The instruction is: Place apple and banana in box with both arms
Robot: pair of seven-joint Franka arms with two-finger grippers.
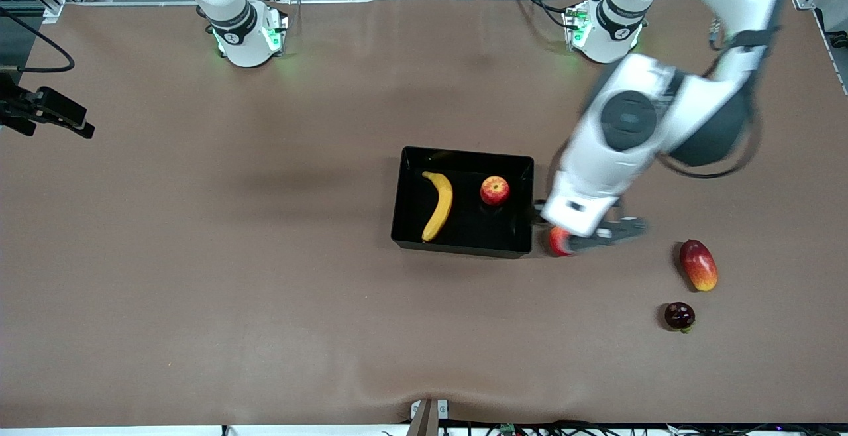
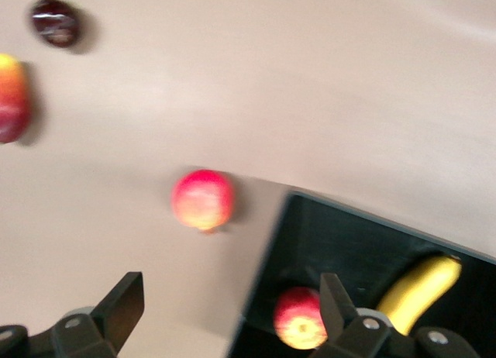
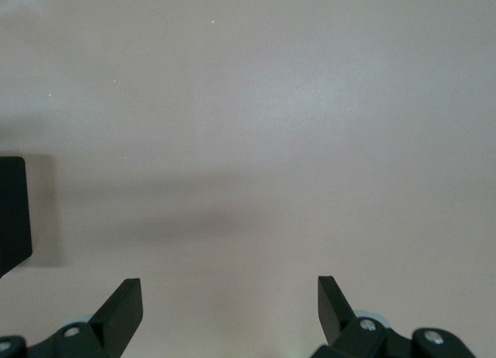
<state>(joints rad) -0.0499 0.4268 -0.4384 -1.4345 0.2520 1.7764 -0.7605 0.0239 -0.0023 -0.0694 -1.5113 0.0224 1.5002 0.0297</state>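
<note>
We see the long curved yellow banana and the small round red-and-yellow apple lying apart inside the shallow black plastic box at mid-table, so both appear delivered. The left end effector hangs with its fingers spread wide and empty, over the box's wall toward the left arm's end and a round red-yellow fruit lying just beside that wall. The right end effector hangs equally wide over bare brown table; its arm seems to wait.
</note>
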